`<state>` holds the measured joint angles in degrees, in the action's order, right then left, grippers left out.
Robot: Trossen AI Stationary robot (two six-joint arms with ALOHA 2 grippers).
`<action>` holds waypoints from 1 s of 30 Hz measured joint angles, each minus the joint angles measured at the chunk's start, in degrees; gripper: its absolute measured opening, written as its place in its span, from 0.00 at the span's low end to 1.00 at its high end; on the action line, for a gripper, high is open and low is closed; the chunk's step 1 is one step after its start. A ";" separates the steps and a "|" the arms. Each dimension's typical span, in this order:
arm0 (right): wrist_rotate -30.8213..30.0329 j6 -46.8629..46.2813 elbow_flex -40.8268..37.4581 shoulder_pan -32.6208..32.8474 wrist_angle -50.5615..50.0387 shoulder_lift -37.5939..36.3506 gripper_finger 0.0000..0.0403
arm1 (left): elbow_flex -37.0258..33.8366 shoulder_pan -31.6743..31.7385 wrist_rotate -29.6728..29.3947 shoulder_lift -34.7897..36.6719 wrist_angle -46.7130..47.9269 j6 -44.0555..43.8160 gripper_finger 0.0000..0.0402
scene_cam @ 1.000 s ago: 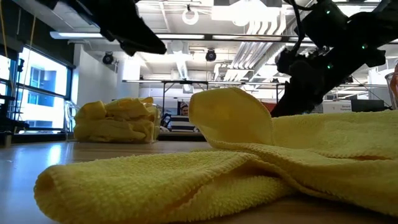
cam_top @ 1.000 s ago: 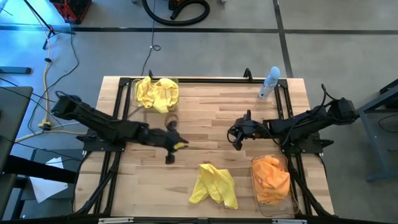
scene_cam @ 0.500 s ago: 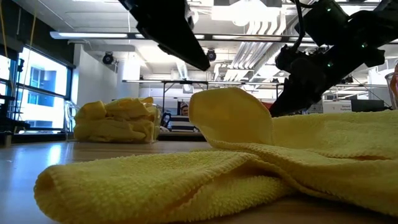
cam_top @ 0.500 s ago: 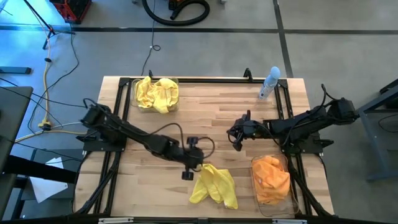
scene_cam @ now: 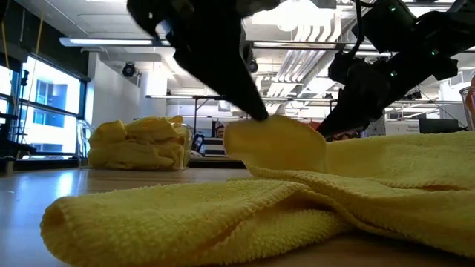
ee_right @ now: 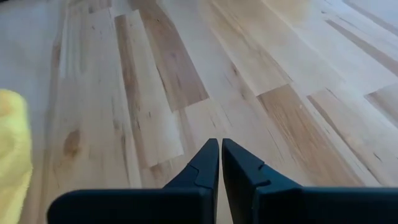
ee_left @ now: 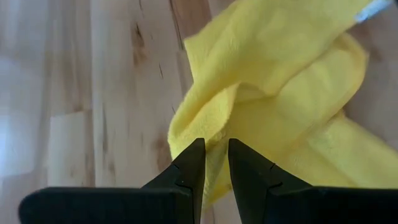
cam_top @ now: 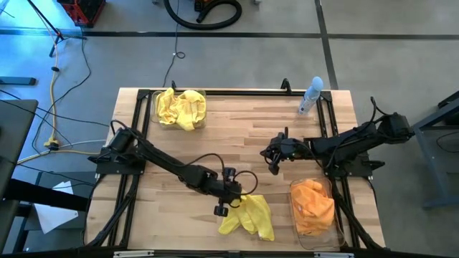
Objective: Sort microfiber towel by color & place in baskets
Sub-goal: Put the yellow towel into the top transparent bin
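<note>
At the loose yellow towel [cam_top: 247, 215]: left gripper [cam_top: 228, 202] stretched low, fingers slightly apart, tips at the cloth's raised edge, nothing clamped.
Well beyond the towel, right gripper [cam_top: 272, 158] hovering with fingers together; orange cloths [cam_top: 313, 204] binned just beside the towel; yellow heap [cam_top: 181, 107] binned far off.

Loose towel [cam_top: 247, 215] lies left of the basket [cam_top: 313, 228] (front edge).

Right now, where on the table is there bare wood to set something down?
Bare wood lies mid-table, between the basket of yellow towels and the spray bottle. The near-left corner is free too. It is crowded near the loose yellow towel, left tool and orange basket.
</note>
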<state>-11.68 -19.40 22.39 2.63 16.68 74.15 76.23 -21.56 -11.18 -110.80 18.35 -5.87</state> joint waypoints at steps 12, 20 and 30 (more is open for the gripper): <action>2.54 -1.10 0.00 0.02 1.47 0.00 0.04 | -0.04 0.02 -7.83 -2.52 2.25 2.05 0.15; 2.71 -1.05 0.00 0.02 1.47 0.00 0.04 | -0.04 0.20 -7.93 -2.52 2.26 2.07 0.03; 2.71 -1.06 0.00 0.02 1.45 0.00 0.04 | -0.07 0.20 -13.13 0.47 6.01 3.03 0.00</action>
<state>-8.97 -20.46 22.39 2.66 18.13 74.15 76.16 -21.37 -24.31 -110.33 24.36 -2.83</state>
